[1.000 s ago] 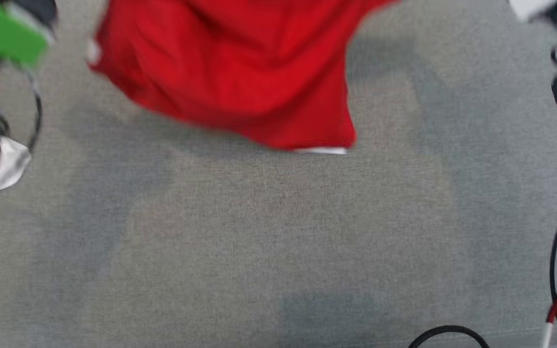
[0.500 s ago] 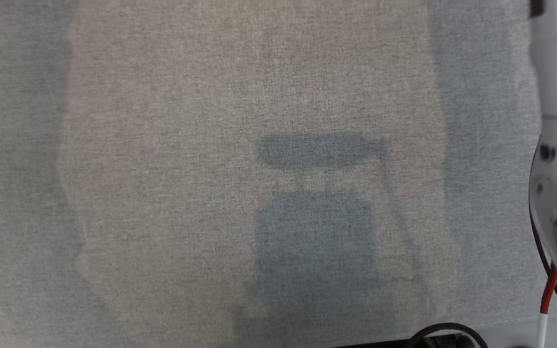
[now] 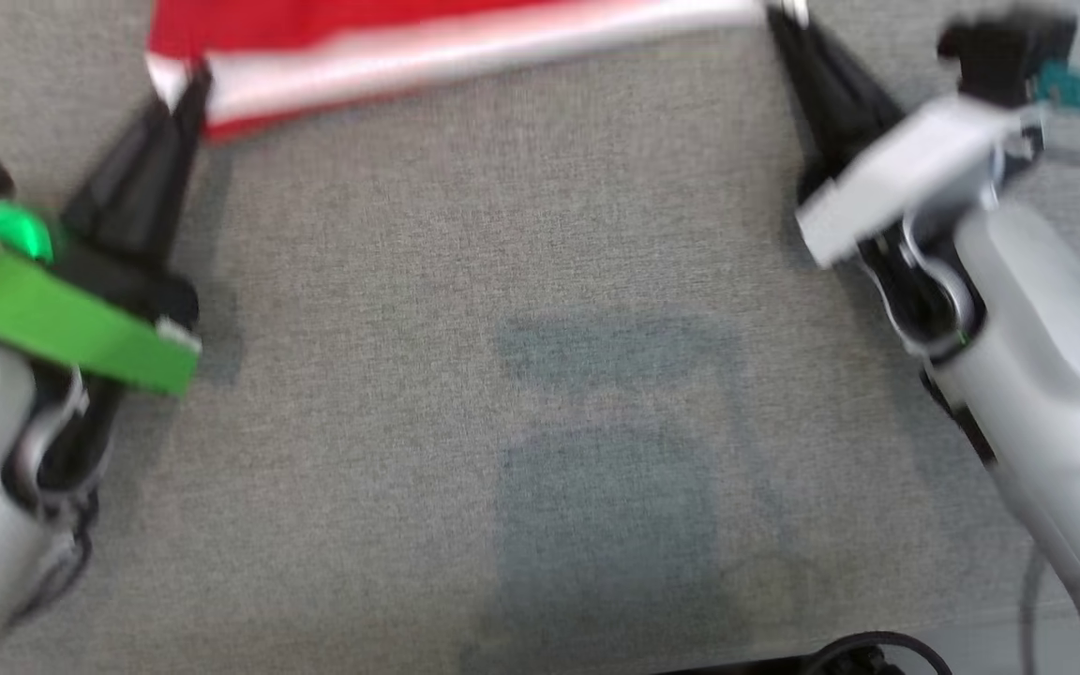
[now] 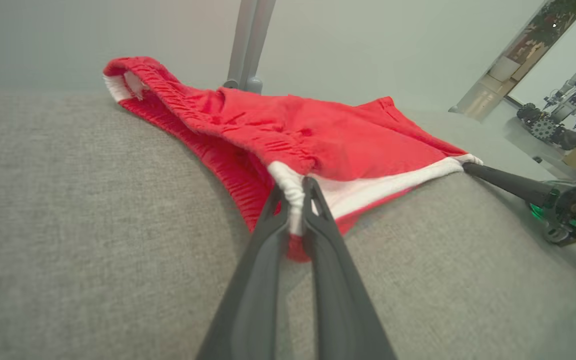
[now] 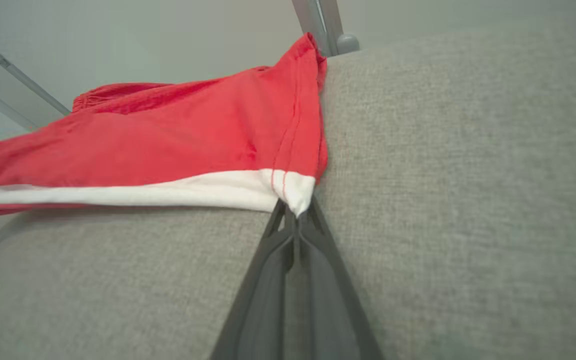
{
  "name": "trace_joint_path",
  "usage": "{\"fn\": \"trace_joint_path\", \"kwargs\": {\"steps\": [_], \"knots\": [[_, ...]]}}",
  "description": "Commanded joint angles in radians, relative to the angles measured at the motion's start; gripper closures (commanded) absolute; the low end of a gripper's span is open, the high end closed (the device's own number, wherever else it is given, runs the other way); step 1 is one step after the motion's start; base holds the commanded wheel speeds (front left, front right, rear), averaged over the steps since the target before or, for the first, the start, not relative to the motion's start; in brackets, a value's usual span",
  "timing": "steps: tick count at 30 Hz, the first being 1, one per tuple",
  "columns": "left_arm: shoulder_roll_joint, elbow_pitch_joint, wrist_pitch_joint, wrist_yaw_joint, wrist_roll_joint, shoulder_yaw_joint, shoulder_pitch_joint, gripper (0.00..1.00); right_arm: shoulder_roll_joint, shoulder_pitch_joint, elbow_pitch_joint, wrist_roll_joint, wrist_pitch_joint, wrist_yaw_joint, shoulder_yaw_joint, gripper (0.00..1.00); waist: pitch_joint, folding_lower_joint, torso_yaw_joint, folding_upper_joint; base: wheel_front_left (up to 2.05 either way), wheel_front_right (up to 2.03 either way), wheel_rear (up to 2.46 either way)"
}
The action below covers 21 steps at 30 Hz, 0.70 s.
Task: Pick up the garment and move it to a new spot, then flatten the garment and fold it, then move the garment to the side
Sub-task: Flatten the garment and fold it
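Observation:
The garment (image 3: pixel 362 37) is red with a white hem band, lying spread at the far edge of the grey cloth surface. In the head view my left gripper (image 3: pixel 191 89) is shut on its near left corner and my right gripper (image 3: pixel 784 19) is shut on its near right corner. The left wrist view shows my left gripper (image 4: pixel 295 187) pinching the white hem of the garment (image 4: pixel 318 135), with the right fingers (image 4: pixel 508 182) at the far corner. In the right wrist view, my right gripper (image 5: pixel 295 215) clamps the white corner of the garment (image 5: pixel 193 135).
The grey cloth-covered table (image 3: pixel 540 422) stretches toward me. A black cable (image 3: pixel 868 647) loops at the near edge. A grey metal post (image 4: pixel 248 45) stands behind the table. Other robots (image 4: pixel 568 95) stand in the far room.
The head camera has hardly moved. The garment hung bunched a second ago; now its white hem is stretched straight between both grippers low over the table.

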Motion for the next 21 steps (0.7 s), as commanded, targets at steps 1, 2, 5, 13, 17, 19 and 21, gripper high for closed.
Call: {"fn": "trace_joint_path", "kwargs": {"steps": [1, 2, 5, 13, 17, 19, 21], "knots": [[-0.001, -0.030, -0.003, 0.000, -0.001, 0.025, 0.083, 1.00, -0.039, 0.125, -0.005, 0.048, 0.026, -0.003, 0.013, 1.00, -0.116, 0.0001, 0.009, 0.0001, 0.00, 0.00, 0.00], [-0.006, -0.055, -0.003, 0.000, -0.005, 0.036, 0.143, 1.00, -0.060, 0.170, -0.038, 0.076, 0.036, -0.003, 0.017, 1.00, -0.136, 0.0001, 0.010, 0.0001, 0.00, 0.00, 0.00], [-0.037, -0.114, -0.003, 0.017, 0.007, 0.060, 0.300, 1.00, -0.124, 0.294, -0.117, 0.141, 0.049, -0.003, 0.007, 1.00, -0.203, 0.0001, 0.019, 0.0001, 0.00, 0.00, 0.00], [-0.145, -0.169, -0.004, 0.125, 0.071, 0.033, 0.674, 1.00, -0.281, 0.644, -0.246, 0.254, 0.083, -0.004, -0.059, 1.00, -0.376, 0.0001, 0.040, 0.0001, 0.00, 0.00, 0.00], [-0.200, -0.207, -0.005, 0.169, 0.045, 0.081, 0.806, 1.00, -0.326, 0.772, -0.309, 0.261, 0.076, -0.004, -0.113, 1.00, -0.422, 0.0001, 0.040, 0.0001, 0.00, 0.00, 0.00], [-0.218, -0.237, -0.005, 0.187, 0.044, 0.096, 0.876, 1.00, -0.332, 0.862, -0.368, 0.282, 0.078, -0.005, -0.156, 1.00, -0.447, 0.0001, 0.047, 0.0001, 0.00, 0.00, 0.00], [-0.230, -0.265, -0.005, 0.200, 0.050, 0.089, 0.919, 1.00, -0.344, 0.939, -0.433, 0.286, 0.093, -0.005, -0.195, 1.00, -0.463, 0.0001, 0.057, 0.0001, 0.00, 0.00, 0.00]]}}
